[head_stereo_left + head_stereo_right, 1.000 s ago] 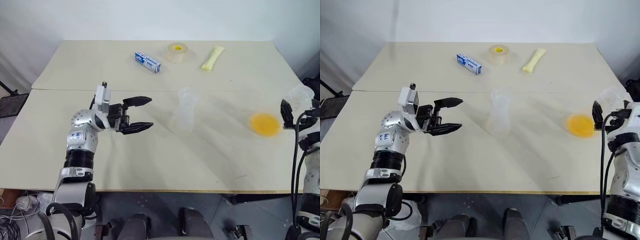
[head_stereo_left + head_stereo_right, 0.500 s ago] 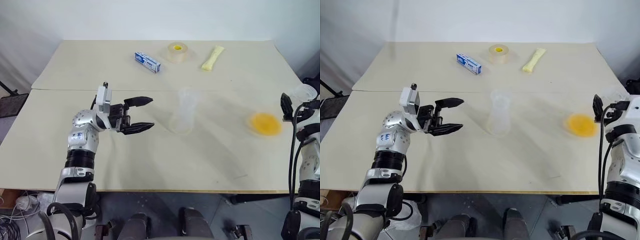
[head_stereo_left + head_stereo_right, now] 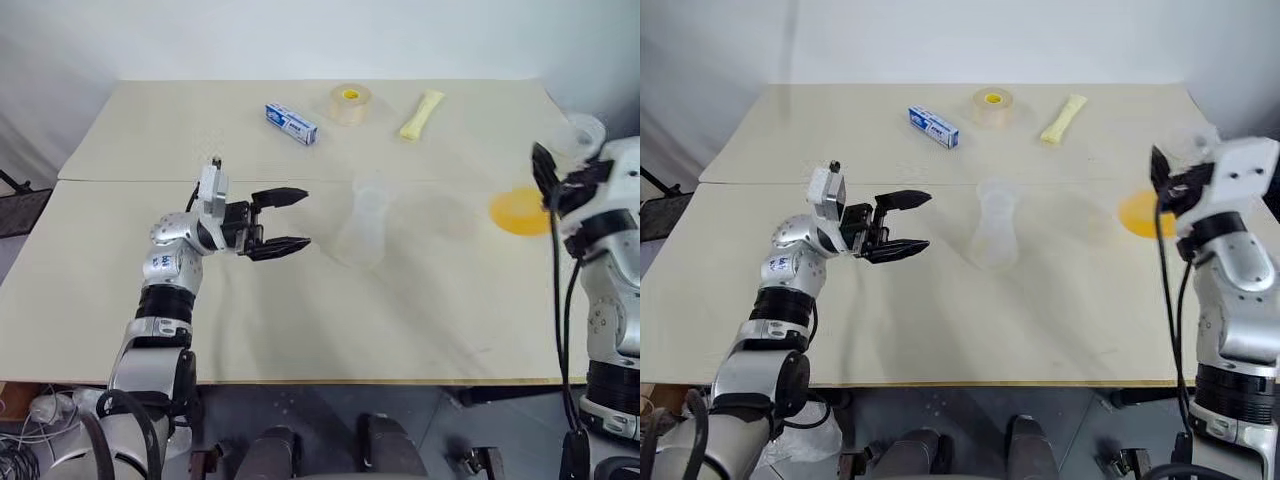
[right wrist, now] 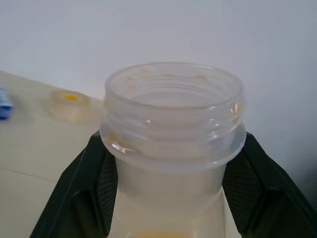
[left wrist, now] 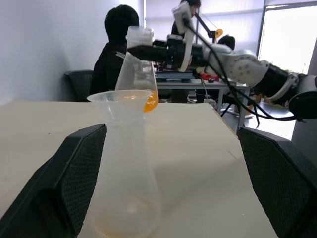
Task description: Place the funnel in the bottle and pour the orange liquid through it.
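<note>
Right hand (image 3: 1170,180): clamped on the flask (image 4: 171,144) of orange liquid (image 3: 520,211), lifted at desk's (image 3: 300,300) right edge.
Left hand (image 3: 285,220): wide, empty, nearer the bottle (image 3: 362,225).
Funnel (image 5: 124,101): apparently already seated in the bottle, mid-desk, upright, leftward of the flask.

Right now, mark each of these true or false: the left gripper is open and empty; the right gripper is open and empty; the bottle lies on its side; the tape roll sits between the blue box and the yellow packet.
1. The left gripper is open and empty. True: it stands beside the bottle, apart from it.
2. The right gripper is open and empty. False: it is shut on the neck of a clear container that holds the orange liquid.
3. The bottle lies on its side. False: it stands upright near the middle of the table.
4. The tape roll sits between the blue box and the yellow packet. True: all three lie along the far side.
</note>
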You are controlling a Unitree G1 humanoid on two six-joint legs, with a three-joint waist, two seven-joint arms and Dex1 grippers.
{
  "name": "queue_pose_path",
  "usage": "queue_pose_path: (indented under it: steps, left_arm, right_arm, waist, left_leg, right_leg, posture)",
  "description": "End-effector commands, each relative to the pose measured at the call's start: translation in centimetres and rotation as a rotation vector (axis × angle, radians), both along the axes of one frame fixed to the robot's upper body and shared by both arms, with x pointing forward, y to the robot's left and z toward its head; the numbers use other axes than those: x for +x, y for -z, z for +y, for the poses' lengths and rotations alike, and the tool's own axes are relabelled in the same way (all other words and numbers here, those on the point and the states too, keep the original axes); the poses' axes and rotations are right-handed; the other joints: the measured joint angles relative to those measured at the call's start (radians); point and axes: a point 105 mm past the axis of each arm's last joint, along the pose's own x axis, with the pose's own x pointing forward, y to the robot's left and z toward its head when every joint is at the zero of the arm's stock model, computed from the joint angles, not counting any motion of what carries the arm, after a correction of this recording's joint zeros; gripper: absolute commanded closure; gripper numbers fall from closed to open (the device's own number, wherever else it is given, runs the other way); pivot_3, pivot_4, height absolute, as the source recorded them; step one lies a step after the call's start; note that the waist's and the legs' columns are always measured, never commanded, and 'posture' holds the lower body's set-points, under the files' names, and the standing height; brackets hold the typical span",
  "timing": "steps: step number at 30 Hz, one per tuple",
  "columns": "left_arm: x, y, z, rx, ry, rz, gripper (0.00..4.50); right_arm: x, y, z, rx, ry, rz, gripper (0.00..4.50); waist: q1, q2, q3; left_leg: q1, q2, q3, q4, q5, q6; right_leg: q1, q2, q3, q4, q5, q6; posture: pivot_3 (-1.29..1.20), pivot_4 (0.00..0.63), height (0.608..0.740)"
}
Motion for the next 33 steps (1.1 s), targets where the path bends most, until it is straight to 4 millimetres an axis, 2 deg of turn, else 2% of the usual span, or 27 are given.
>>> queue_pose_path:
  steps: [1, 8, 13, 19, 22, 33]
  left_arm:
    - [0.4, -0.6, -0.2, -0.004, 0.010, -0.039, 0.00]
    - [0.3, -1.2, 0.0, -0.056, 0.079, -0.019, 0.00]
    - [0.3, -0.7, 0.3, -0.063, 0.078, -0.003, 0.00]
    - [0.1, 0.0, 0.4, -0.055, 0.074, 0.004, 0.00]
    - [-0.1, 0.3, 0.3, -0.051, 0.079, 0.005, 0.00]
    - [-0.2, 0.3, 0.1, -0.066, 0.087, 0.008, 0.00]
  right_arm:
    - [-0.6, -2.1, 3.5, -0.147, 0.003, -0.063, 2.06]
    - [-0.1, -1.7, 8.5, -0.479, 0.009, -0.075, 2.06]
    - [0.3, -1.6, 10.4, -0.695, 0.033, -0.097, 2.06]
    - [0.5, -1.8, 12.0, -0.853, 0.048, -0.139, 2.06]
    - [0.5, -1.3, 13.2, -1.002, 0.028, -0.168, 2.06]
    - [1.1, -2.3, 13.3, -1.205, 0.109, -0.259, 2.06]
  waist:
    - [0.002, 0.000, 0.000]
    - [0.000, 0.000, 0.000]
    - [-0.002, 0.000, 0.000]
    - [-0.002, 0.000, 0.000]
    - [-0.002, 0.000, 0.000]
    - [-0.003, 0.000, 0.000]
  left_leg:
    - [0.000, -0.001, 0.000, 0.000, 0.000, 0.000]
    - [-0.002, -0.002, -0.001, 0.000, 0.000, 0.001]
    - [-0.002, -0.002, 0.000, 0.000, 0.000, 0.001]
    - [-0.002, -0.002, -0.001, 0.000, 0.000, 0.001]
    - [-0.002, -0.002, -0.001, 0.000, 0.000, 0.001]
    - [-0.002, -0.002, -0.001, 0.000, 0.000, 0.001]
  right_leg:
    - [0.000, 0.000, 0.000, 0.000, 0.000, 0.000]
    - [-0.002, -0.001, 0.000, 0.000, 0.000, 0.000]
    - [-0.002, 0.000, 0.000, 0.000, 0.000, 0.000]
    - [-0.002, 0.000, 0.000, 0.000, 0.000, 0.000]
    - [-0.002, 0.000, 0.000, 0.000, 0.000, 0.000]
    - [-0.003, 0.000, -0.001, 0.000, 0.000, 0.000]
  posture:
    - [0.00, 0.150, 0.740]
    - [0.00, 0.150, 0.740]
    - [0.00, 0.150, 0.740]
    - [0.00, 0.150, 0.740]
    - [0.00, 0.150, 0.740]
    - [0.00, 0.150, 0.740]
